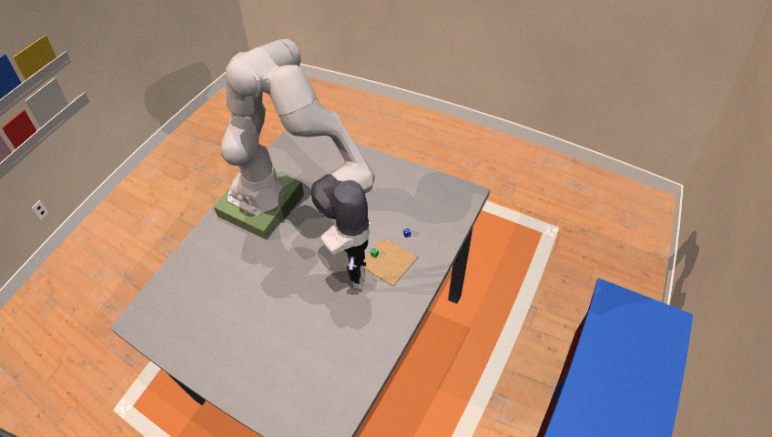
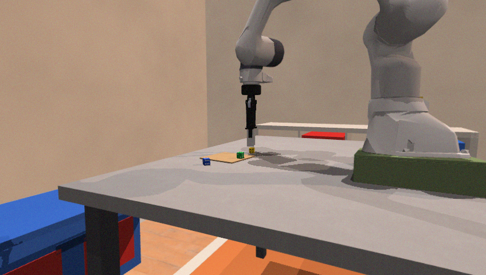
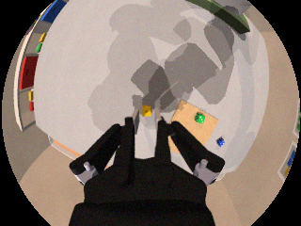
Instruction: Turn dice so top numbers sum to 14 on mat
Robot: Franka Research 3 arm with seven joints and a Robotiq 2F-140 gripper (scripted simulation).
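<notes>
Grey tabletop (image 1: 243, 324) (image 2: 306, 204) (image 3: 71, 71) under a slightly open, empty pincer (image 1: 355, 285) (image 2: 250, 144) (image 3: 147, 114), directly above the yellow die (image 1: 358, 289) (image 2: 251, 150) (image 3: 147, 111).

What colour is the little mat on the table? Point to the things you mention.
The mat (image 1: 394, 265) (image 2: 221, 157) (image 3: 188, 128) is plain tan; the top view shows it best.

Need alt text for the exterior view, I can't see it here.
Gripper pointing down just above the yellow die, which sits off the mat. The green die is on the mat; the blue die is on the table beside it.
</notes>
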